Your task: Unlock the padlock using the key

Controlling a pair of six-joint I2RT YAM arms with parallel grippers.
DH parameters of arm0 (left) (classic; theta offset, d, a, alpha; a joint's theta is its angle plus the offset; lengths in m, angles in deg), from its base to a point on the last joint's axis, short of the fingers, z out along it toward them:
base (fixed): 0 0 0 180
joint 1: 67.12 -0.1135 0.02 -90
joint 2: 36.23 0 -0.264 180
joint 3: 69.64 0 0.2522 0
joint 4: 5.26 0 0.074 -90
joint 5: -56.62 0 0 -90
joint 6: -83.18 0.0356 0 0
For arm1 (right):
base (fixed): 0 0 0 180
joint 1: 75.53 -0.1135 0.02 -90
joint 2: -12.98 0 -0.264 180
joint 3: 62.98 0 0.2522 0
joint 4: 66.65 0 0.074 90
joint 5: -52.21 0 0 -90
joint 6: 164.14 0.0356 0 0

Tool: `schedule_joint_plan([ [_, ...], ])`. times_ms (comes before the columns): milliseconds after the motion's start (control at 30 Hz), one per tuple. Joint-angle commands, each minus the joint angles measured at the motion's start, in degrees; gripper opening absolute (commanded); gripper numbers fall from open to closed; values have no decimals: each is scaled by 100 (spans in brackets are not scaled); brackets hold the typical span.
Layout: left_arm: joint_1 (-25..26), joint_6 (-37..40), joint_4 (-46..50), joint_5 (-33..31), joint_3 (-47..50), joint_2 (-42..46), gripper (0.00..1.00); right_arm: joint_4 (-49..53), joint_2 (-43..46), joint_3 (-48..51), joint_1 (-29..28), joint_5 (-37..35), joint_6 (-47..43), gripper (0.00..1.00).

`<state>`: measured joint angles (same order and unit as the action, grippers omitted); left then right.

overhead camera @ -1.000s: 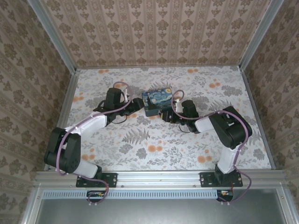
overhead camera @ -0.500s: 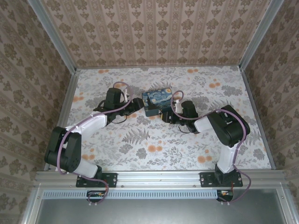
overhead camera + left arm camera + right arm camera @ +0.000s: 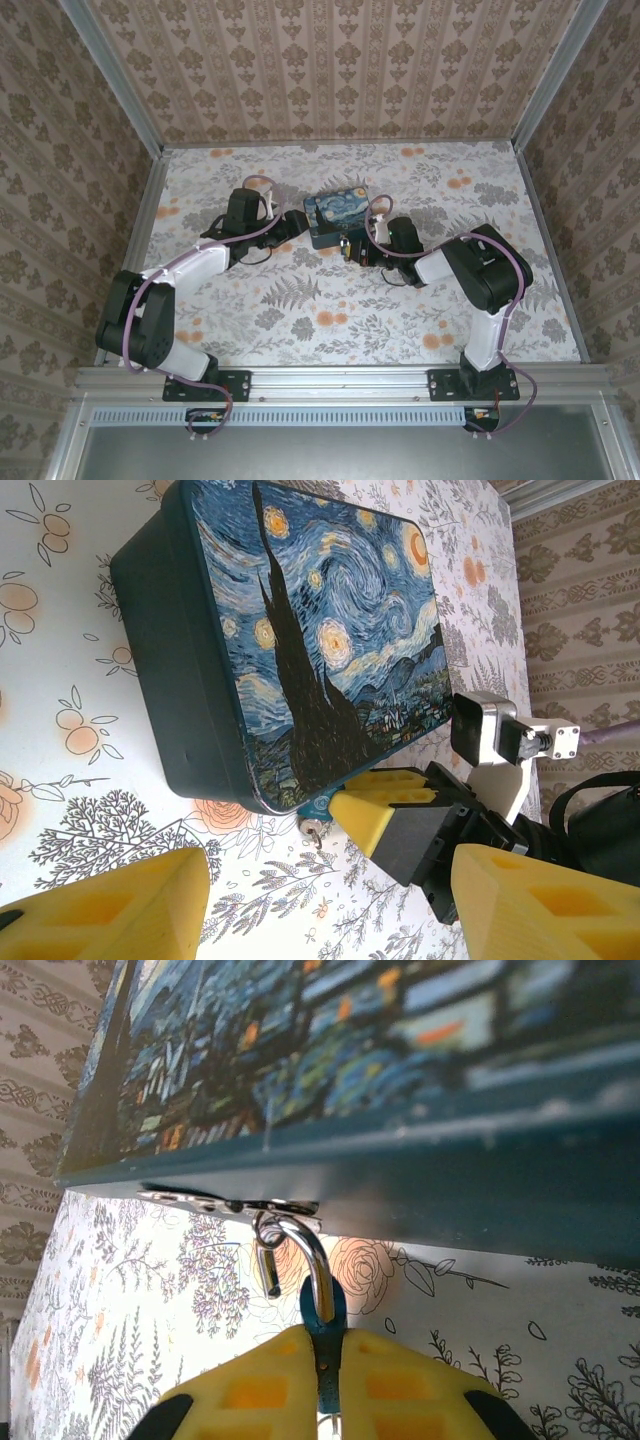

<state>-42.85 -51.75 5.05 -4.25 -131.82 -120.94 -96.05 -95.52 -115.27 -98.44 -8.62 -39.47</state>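
A table [image 3: 300, 320] printed with flowers and ferns is spreading out between walls [image 3: 330, 60] papered in a brownish damask, and both arms are reaching across it toward its middle. The right gripper [image 3: 325, 1345] is pressing its yellow fingers [image 3: 400, 1390] together on the padlock [image 3: 322, 1315], whose small bluish body is sticking up out of the seam between them. The padlock's silvery shackle [image 3: 316, 1255] is curving up from that body and hooking through a thin metal hasp [image 3: 235, 1203] jutting from the lower edge of the box [image 3: 420, 1070]. The box, dark teal with a starry-night painting on its lid, is sitting flat on the table. In the overhead view the box [image 3: 335, 213] is lying between the two grippers, with the right gripper [image 3: 350, 246] right at its near edge. The left gripper [image 3: 330, 875] is holding its jaws spread wide with nothing between them. It is hovering just beside the box's left side and looking across at the right gripper [image 3: 345, 808], where a speck of the padlock [image 3: 318, 807] is peeking out under the box's rim.
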Motion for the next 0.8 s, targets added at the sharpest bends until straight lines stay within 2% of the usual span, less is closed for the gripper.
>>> schedule_joint_plan([
  [0,-37,157,-21,45,-157,-72,66,-91,-60,116,-8,-33,147,6],
  [100,-44,313,156,-38,-238,-64,66,-139,-9,165,-8,-89,294,0],
  [200,53,681,590,-322,-452,-40,66,-173,64,252,-2,-226,500,0],
  [367,555,1664,1809,-1470,-1176,-178,66,-380,97,393,-7,-347,942,0],
  [467,806,2007,2278,-2081,-1603,-442,66,-549,84,484,-2,-454,1230,0],
  [767,1221,2486,2897,-3056,-2427,-1300,66,-712,128,687,-2,-770,1673,0],
])
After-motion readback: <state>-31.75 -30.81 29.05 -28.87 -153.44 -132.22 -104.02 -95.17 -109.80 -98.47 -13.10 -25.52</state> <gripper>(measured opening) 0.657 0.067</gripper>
